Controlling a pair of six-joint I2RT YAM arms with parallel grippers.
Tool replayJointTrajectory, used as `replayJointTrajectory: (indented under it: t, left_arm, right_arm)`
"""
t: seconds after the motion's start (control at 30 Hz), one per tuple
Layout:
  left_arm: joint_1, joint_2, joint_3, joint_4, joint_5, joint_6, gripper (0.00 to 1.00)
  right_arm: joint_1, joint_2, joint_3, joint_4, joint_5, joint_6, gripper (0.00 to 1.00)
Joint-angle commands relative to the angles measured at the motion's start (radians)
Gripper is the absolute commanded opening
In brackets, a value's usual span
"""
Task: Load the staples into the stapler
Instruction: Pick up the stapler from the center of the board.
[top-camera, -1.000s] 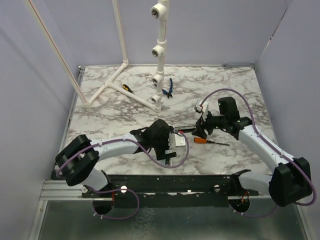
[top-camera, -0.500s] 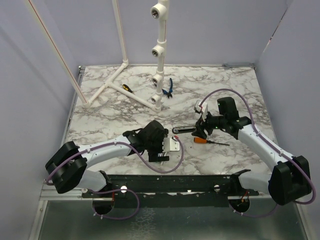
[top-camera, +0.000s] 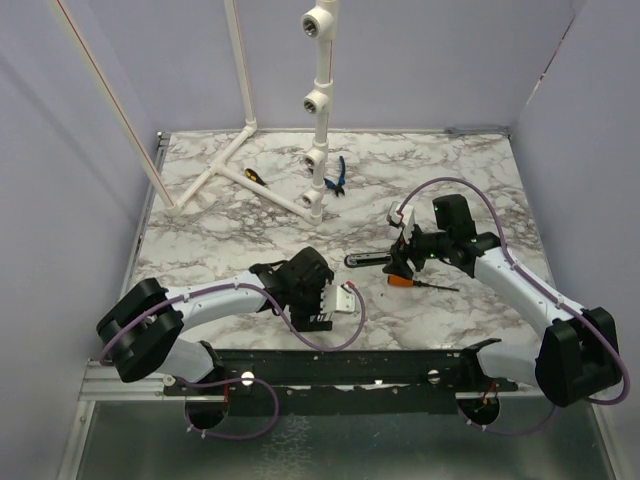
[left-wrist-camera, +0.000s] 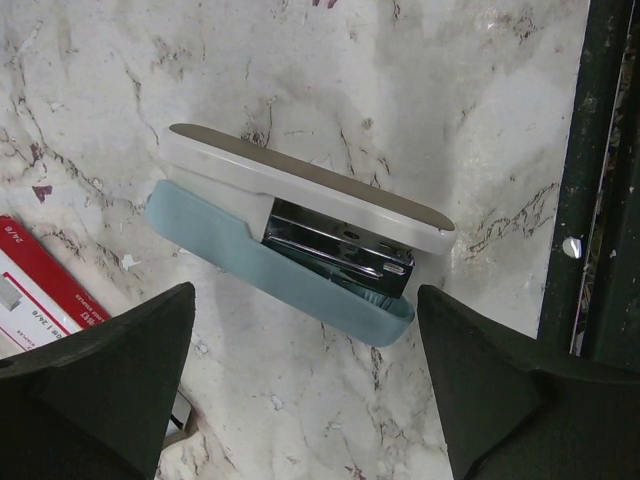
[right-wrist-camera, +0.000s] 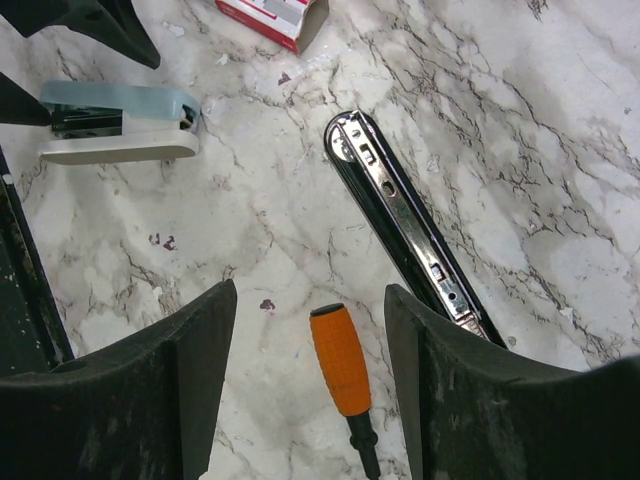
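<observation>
One black stapler (right-wrist-camera: 402, 212), one teal stapler (left-wrist-camera: 300, 235), one staple box (right-wrist-camera: 270, 12), one orange-handled screwdriver (right-wrist-camera: 340, 362), one yellow-handled screwdriver (top-camera: 256, 175), one pair of blue pliers (top-camera: 338, 180).

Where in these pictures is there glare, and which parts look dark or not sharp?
Right wrist view: the stapler glints along its metal channel, the right fingers show dark. Left wrist view: the pale teal bar is sharp, the left fingers nearly black, without detail. Top external view: even light, soft shadows.
</observation>
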Motion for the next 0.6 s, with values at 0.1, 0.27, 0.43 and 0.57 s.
replayJointTrajectory:
  t: [0.1, 0.27, 0.43, 0.57]
  left_arm:
    - [0.007, 0.042, -0.026, 0.03, 0.018, 0.016, 0.84]
    - [0.015, 0.046, -0.034, 0.076, 0.019, 0.022, 0.76]
    - [0.023, 0.049, -0.032, 0.127, 0.008, 0.044, 0.6]
    - [0.023, 0.069, -0.009, 0.152, -0.007, 0.054, 0.37]
  right_arm:
    - [-0.004, 0.01, 0.015, -0.026, -0.03, -0.013, 0.65]
    - [-0.004, 0.007, 0.009, -0.026, -0.055, -0.028, 0.65]
    - [-0.004, 0.021, 0.009, -0.024, -0.089, -0.034, 0.65]
    - [-0.004, 0.033, 0.015, -0.029, -0.085, -0.036, 0.65]
